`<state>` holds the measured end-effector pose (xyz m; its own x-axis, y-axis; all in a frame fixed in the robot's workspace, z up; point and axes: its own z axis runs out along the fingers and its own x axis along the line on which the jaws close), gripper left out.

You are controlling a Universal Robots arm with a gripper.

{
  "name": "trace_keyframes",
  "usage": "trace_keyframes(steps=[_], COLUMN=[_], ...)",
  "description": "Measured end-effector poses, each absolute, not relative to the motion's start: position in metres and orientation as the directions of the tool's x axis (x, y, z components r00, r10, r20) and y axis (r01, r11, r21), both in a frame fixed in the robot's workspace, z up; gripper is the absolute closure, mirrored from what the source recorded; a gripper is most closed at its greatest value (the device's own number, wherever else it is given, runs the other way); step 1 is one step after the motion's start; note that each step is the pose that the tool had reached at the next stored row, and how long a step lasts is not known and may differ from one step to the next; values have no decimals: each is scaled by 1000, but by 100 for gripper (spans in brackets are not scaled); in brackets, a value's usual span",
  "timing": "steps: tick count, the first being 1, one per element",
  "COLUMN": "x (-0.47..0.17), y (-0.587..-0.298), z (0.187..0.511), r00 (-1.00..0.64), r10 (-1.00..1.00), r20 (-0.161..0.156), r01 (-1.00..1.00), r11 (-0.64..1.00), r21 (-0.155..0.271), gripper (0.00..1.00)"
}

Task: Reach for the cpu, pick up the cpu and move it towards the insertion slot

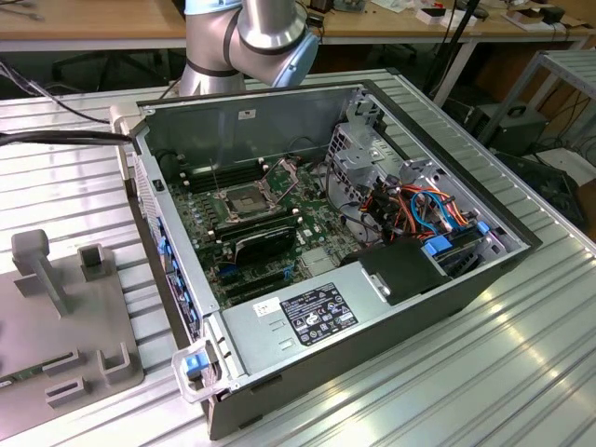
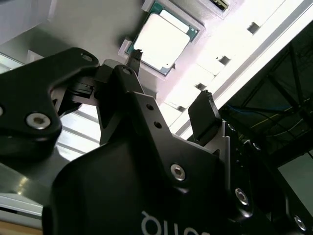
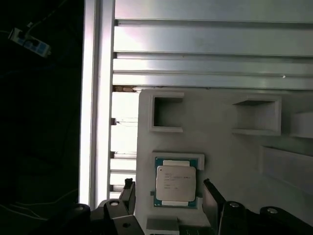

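While the black two-fingered gripper [image 3: 167,182] hung released, fingers [image 3: 129,193] spread, I saw the small square silvery cpu [image 3: 176,183] lying flat in its recess near the edge of the pale grey holder plate [image 3: 220,147], straight ahead, centred between both fingers, untouched.

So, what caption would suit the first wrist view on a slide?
Open gripper hovering over the cpu, which sits in its grey holder tray.
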<state>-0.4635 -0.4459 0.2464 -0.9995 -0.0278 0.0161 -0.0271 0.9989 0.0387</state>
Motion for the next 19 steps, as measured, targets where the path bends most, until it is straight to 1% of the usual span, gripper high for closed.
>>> trace_keyframes(steps=[10,19], x=[-463,-455], y=[-453,-453], z=[225,205], r00=[-999,-1000], r10=[-30,-20], r20=[16,17], r01=[-30,-20], r11=[999,999], r21=[39,39], gripper=[34,34])
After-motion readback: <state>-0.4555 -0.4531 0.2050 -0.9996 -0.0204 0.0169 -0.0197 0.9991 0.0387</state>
